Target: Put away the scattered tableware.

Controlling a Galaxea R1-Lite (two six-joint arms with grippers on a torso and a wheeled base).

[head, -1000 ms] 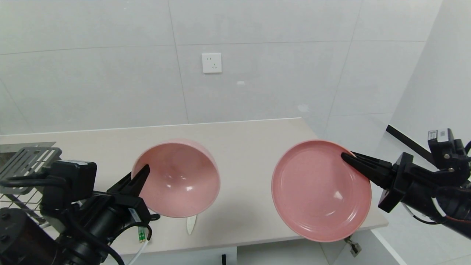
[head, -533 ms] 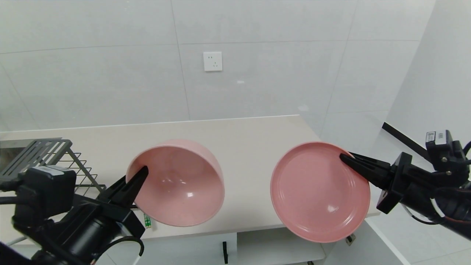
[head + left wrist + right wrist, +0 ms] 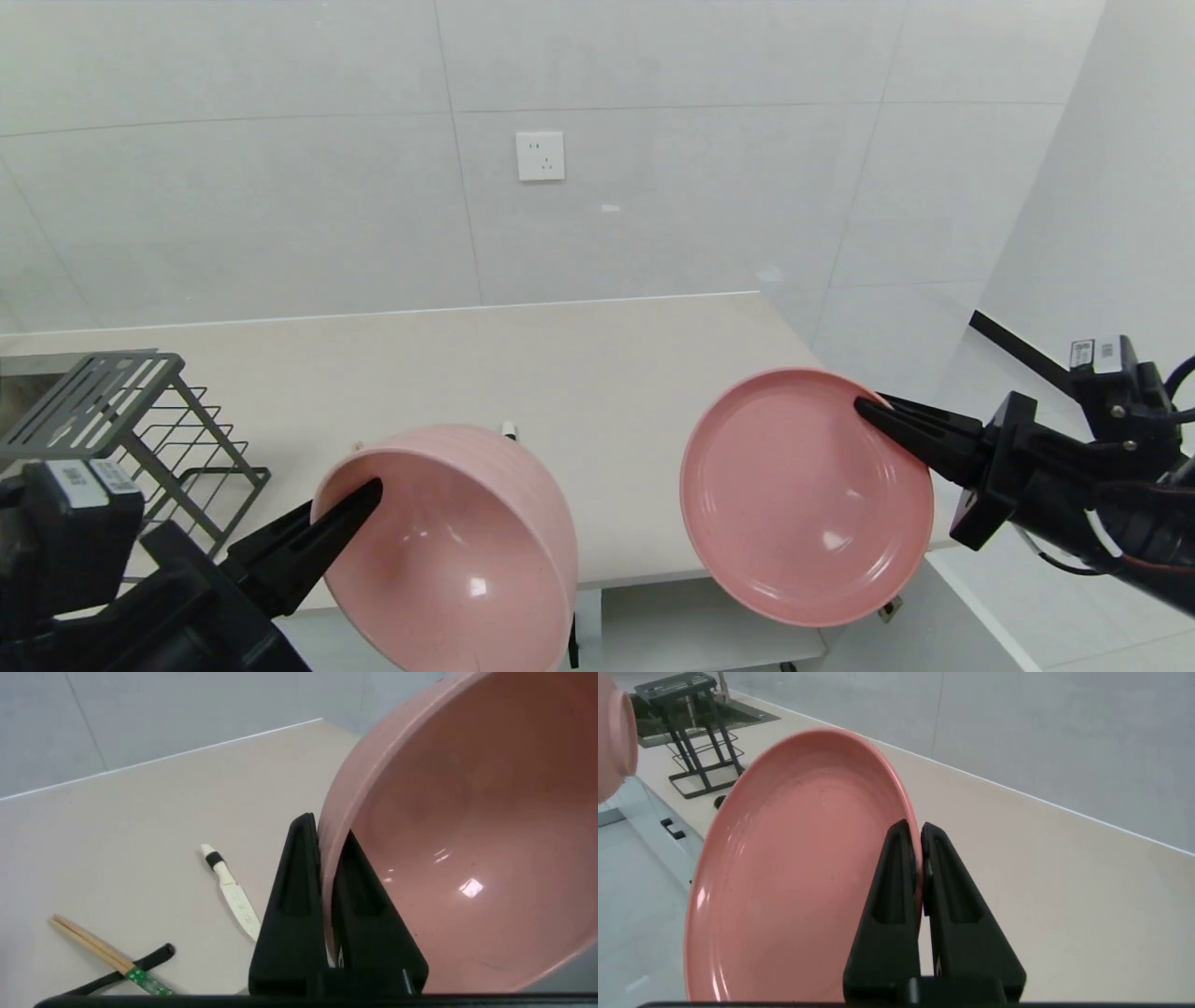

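pink bowl [image 3: 453,551] drawn lower and nearer, knife [image 3: 234,894] uncovered behind it

left pincer [image 3: 369,489]: black, tapered | right pincer [image 3: 864,407]: black, tapered | wrist labels [image 3: 1094,351]: white, perhaps coded | cable [image 3: 1174,373]: black

Wire rack [image 3: 140,420] blocks left end of counter [image 3: 607,373]. Tilted bowl [image 3: 457,541], clamped in left gripper [image 3: 369,490], crowds front-left. Tilted plate [image 3: 803,495], pinched in right gripper [image 3: 864,406], hangs over counter's right corner. Open lane between the two runs back to wall [image 3: 280,187]. Knife [image 3: 234,889] and chopsticks [image 3: 98,950] lie flat near bowl: low clutter.
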